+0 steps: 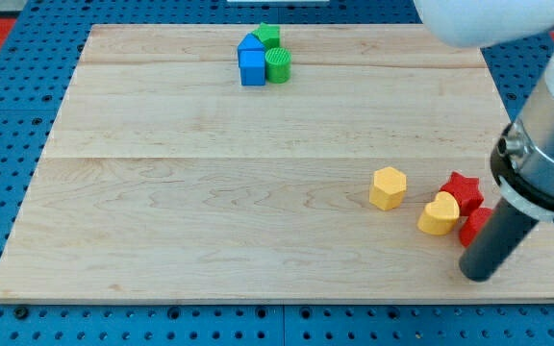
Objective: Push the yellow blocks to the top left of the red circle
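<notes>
A yellow hexagon block (388, 187) lies right of the board's middle. A yellow heart block (439, 214) lies to its lower right, touching a red star block (462, 190) above it. A red block (473, 227), likely the circle, sits right of the heart, partly hidden behind my rod. My tip (476, 274) rests near the board's bottom right, just below the red block and to the lower right of the yellow heart.
A blue block (251, 63), a green circle block (278, 65) and a green star-like block (268, 37) cluster at the view's top centre. The wooden board (162, 192) lies on a blue pegboard. The arm's body fills the view's right edge.
</notes>
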### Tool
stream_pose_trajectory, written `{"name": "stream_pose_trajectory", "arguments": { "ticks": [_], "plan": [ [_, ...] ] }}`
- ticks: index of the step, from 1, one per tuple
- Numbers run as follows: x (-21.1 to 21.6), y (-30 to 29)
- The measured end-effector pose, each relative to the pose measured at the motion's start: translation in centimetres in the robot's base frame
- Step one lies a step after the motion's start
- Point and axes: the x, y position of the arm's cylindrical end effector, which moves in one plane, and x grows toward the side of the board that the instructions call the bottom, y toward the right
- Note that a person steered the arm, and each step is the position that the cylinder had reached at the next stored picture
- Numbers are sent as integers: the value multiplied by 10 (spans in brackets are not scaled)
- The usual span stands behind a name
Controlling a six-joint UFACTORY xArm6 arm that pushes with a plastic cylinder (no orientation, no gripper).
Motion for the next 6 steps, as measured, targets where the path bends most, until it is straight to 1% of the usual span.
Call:
{"name": "stream_pose_trajectory", "arguments": {
  "ticks": [1,2,3,4,5,6],
  "plan": [
    [8,17],
    [-11,62],
    [-28,10],
    [-48,10],
    [-49,-7],
    [-54,-37]
  ]
}}
